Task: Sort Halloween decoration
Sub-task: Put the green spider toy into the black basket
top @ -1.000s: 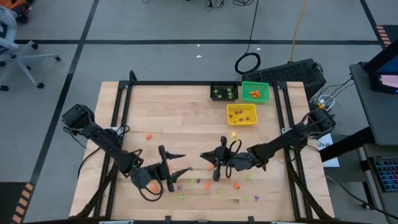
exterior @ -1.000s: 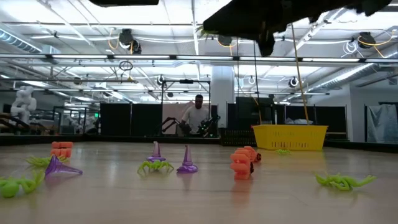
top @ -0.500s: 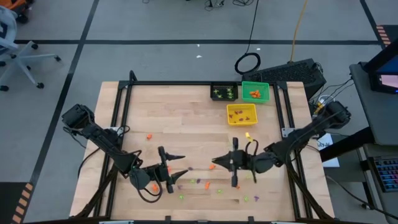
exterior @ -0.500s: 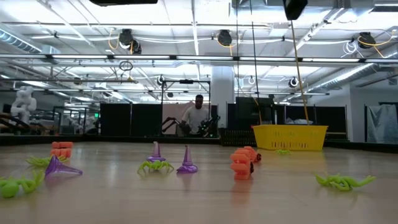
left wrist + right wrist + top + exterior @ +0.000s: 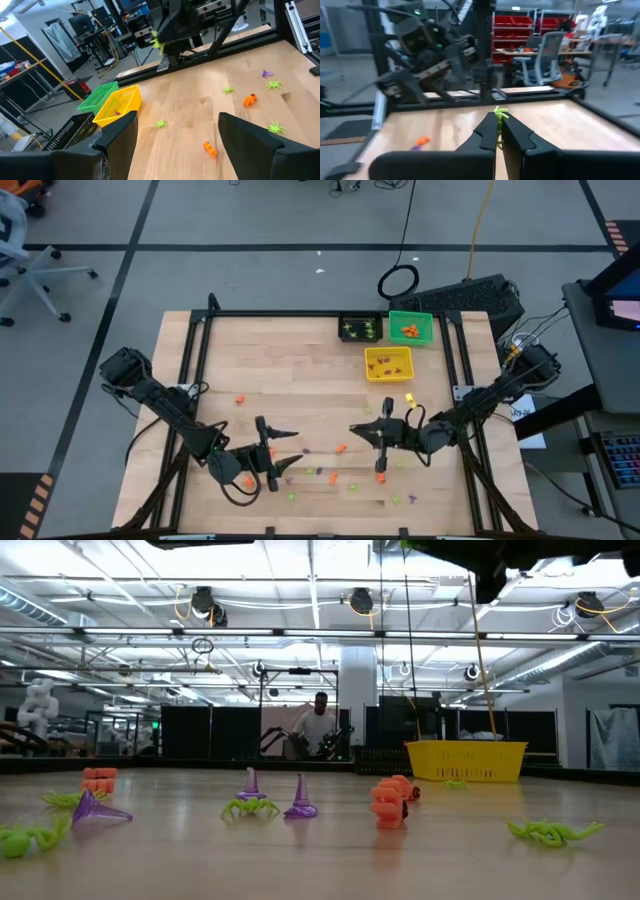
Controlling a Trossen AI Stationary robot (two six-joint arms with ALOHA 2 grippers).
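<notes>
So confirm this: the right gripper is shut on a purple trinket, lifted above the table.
Not purple. The right wrist view shows the right gripper shut on a light-green trinket, lifted above the table.

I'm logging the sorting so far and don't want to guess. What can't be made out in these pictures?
- Yellow bin, high view: contents too small to count.
- Black bin, left wrist view: inside hidden by its wall and the left gripper.
- Green trinket, right wrist view: mostly covered by the shut right gripper.
- Right arm, low view: cut off by the top edge.
</notes>
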